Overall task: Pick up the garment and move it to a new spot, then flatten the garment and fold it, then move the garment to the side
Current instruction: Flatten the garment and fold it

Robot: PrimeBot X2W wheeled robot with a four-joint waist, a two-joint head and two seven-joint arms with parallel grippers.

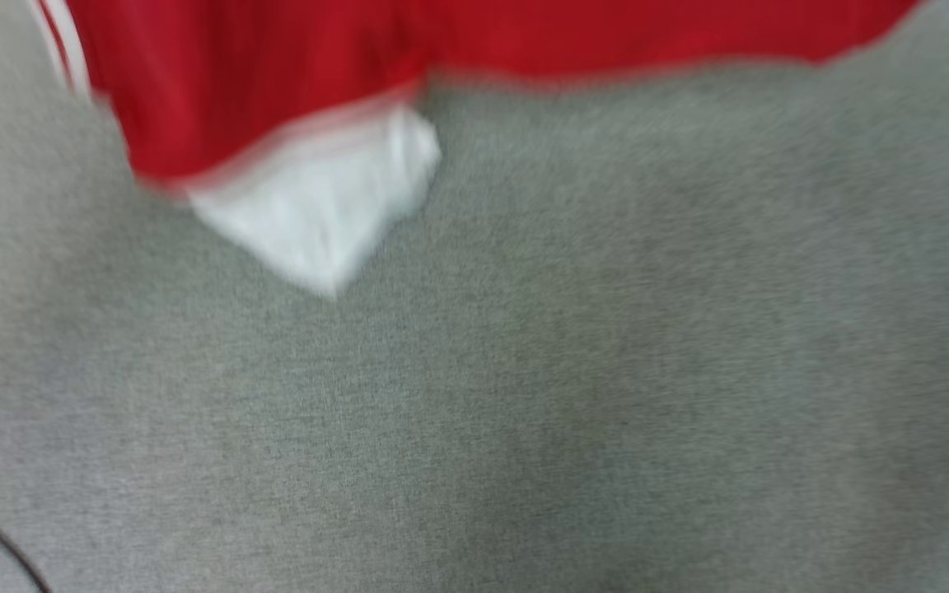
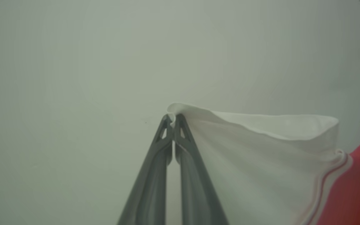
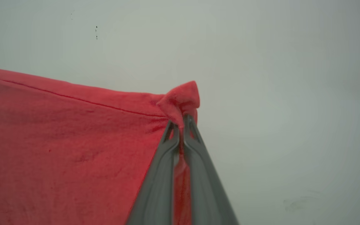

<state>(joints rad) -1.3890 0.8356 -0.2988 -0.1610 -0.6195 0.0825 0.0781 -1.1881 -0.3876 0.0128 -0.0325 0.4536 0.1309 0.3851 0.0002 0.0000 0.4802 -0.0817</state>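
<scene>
1. Head view: the garment [image 1: 277,82] spans the top edge, its red body above a grey, felt-like surface [image 1: 565,371]. One white sleeve [image 1: 318,206] points down toward the viewer as a soft wedge. The picture is blurred, so whether the cloth touches the surface cannot be told.
2. Left wrist view: the left gripper [image 2: 173,120] is clenched on the sleeve's hem corner, with a small fold of white fabric pinched between its two slim grey fingers [image 2: 155,175]. From there the sleeve runs stretched to the red-and-white striped trim [image 2: 327,184] and the red body.
3. Right wrist view: the right gripper [image 3: 181,120] is clamped on a corner of the red body. A bunched tip of cloth pokes out above the pinch, and a stitched hem line leads away from it.
4. Judgement: grips at two well-apart corners likely serve to spread the shirt as a sheet. It could then be carried to a new spot and laid down with few creases.
5. Materials: the red cloth looks matte and slightly fuzzy, the white smoother and thin. Both drape limply and will probably sag between the grips.
</scene>
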